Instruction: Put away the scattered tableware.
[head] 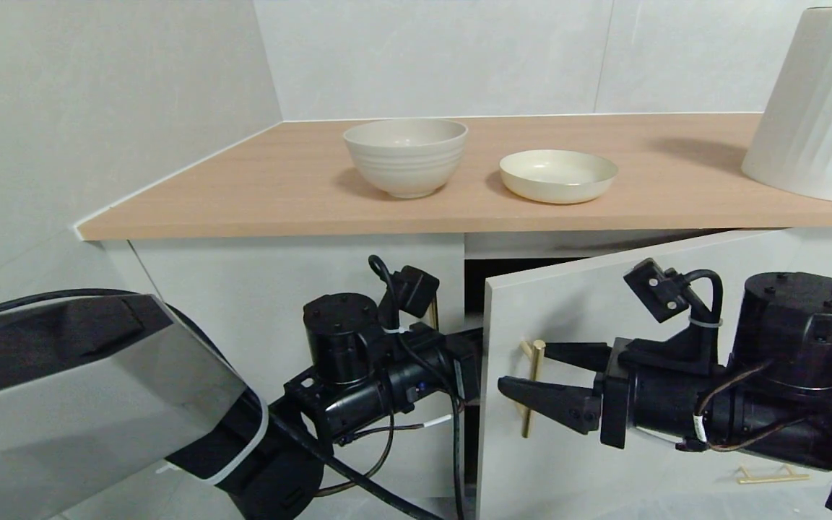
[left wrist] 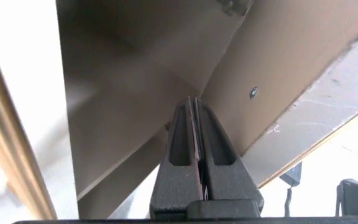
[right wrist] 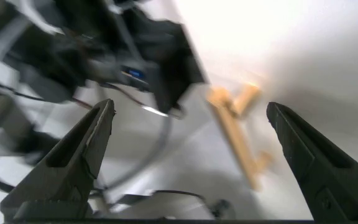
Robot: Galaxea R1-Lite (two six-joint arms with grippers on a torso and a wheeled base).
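The ribbed cream ceramic bowl (head: 406, 155) and, at its 3 o'clock, the shallow cream dish (head: 557, 175) sit untouched on the light wooden countertop (head: 243, 195). Below, the white cabinet door (head: 575, 310) stands ajar. The right gripper (head: 524, 369), jaws spread wide, faces the slim brass bar handle (head: 531, 386). The left gripper (left wrist: 193, 109), jaws pressed together on nothing, pokes into the gap at the door's 9 o'clock edge. The right gripper should back away from the bar, leaving the left gripper to push the door open along the hinge arc.

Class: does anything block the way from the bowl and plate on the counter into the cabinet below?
Yes: the cabinet door stands only partly open, and the left gripper sits in the narrow gap beside it.
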